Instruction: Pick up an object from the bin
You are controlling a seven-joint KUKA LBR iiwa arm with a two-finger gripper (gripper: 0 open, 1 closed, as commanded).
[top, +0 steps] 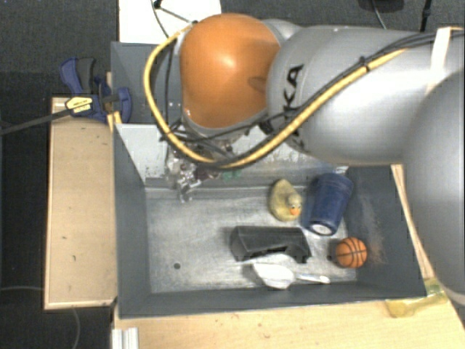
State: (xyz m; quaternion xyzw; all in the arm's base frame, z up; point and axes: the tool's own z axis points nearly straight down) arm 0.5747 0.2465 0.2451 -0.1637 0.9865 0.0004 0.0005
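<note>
we see the grey metal bin (182, 238): on its floor, rt side, a yellow duck (285, 199) just beside a tipped blue cup (328, 202), an orange mini basketball (351, 252), black block (269, 243) & white spoon (276, 274).

Five things are lying in the bin (134, 267), all sitting toward four o'clock: one yellow rubber duck (285, 200), one blue cup (328, 202), one orange ball (350, 252), one black block (269, 243), one white spoon (276, 274).

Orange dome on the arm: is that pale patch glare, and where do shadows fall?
Camera view: yes, a soft highlight sits on the orange dome; the arm shades the back wall of the bin; the floor left of the black block gleams.
</note>
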